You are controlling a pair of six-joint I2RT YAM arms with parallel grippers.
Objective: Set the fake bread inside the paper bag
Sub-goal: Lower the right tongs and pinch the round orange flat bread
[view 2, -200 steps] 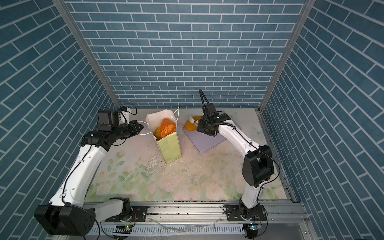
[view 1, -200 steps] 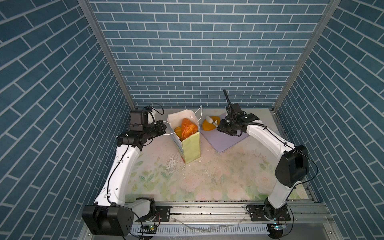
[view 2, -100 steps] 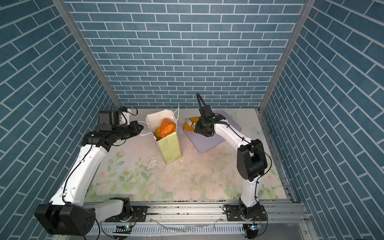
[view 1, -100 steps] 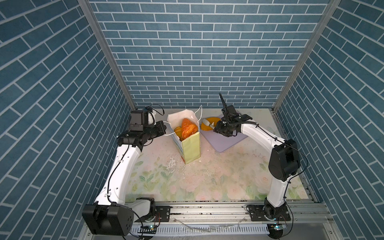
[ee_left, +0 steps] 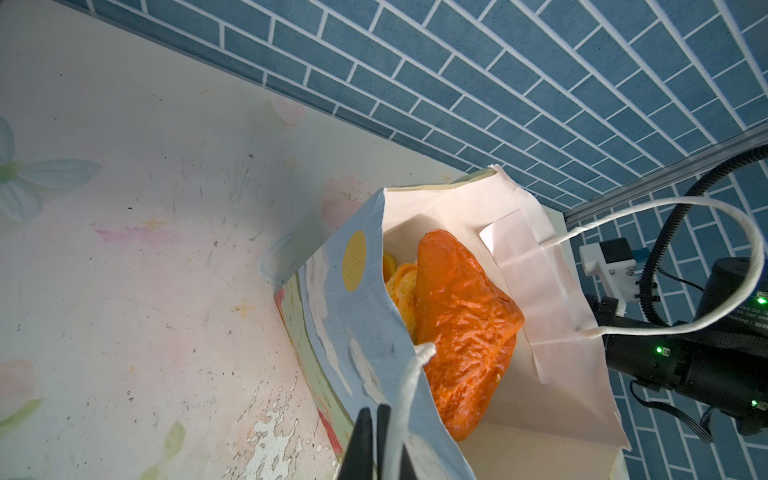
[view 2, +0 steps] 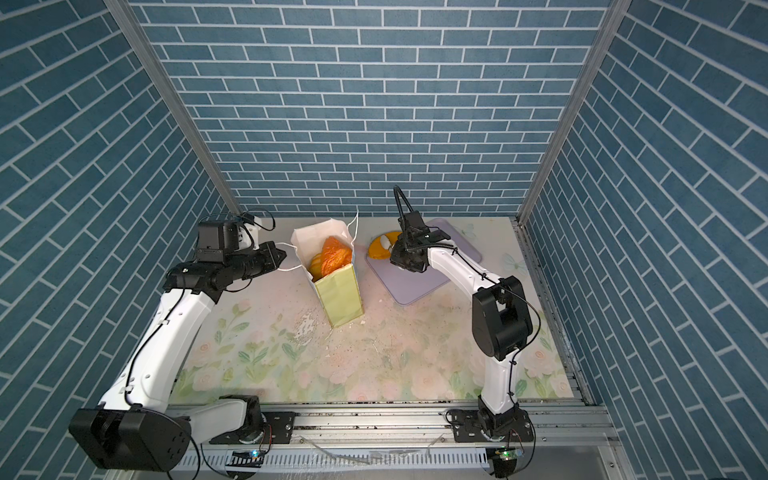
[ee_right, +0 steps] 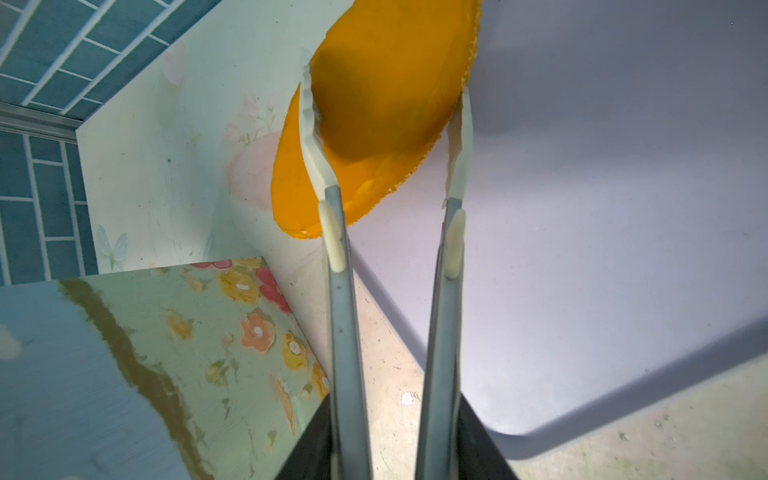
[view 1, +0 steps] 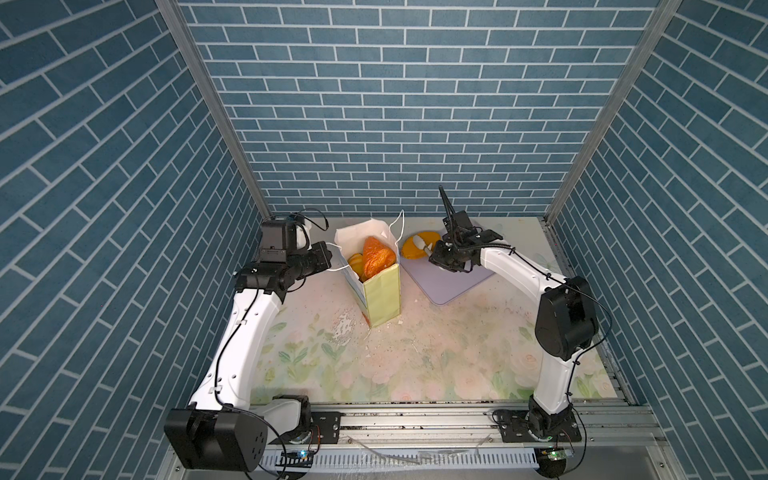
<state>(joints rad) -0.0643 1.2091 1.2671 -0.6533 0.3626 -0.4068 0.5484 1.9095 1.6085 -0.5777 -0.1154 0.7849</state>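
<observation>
The paper bag (view 1: 380,291) (view 2: 338,297) stands upright and open, with a large orange croissant (view 1: 376,257) (ee_left: 461,332) and smaller fake bread inside. My left gripper (view 1: 328,249) (ee_left: 374,409) is shut on the bag's near cord handle (ee_left: 409,386), just left of the rim. A flat round bun (view 1: 409,251) (ee_right: 395,104) lies at the left corner of the lilac tray (view 1: 449,278). My right gripper (view 1: 424,247) (ee_right: 385,72) has its long pale fingers closed on the bun, one across its face and one against its edge.
The bag's far cord handle (ee_left: 706,208) loops up toward the right arm. The lilac tray (view 2: 415,282) lies right of the bag on the flowered tabletop (view 1: 415,353). Blue brick walls close in the back and both sides. White flakes (view 1: 343,328) lie in front of the bag.
My right arm has reached a little further left toward the bun and its fingers have narrowed onto it. The left arm and the bag have not moved.
</observation>
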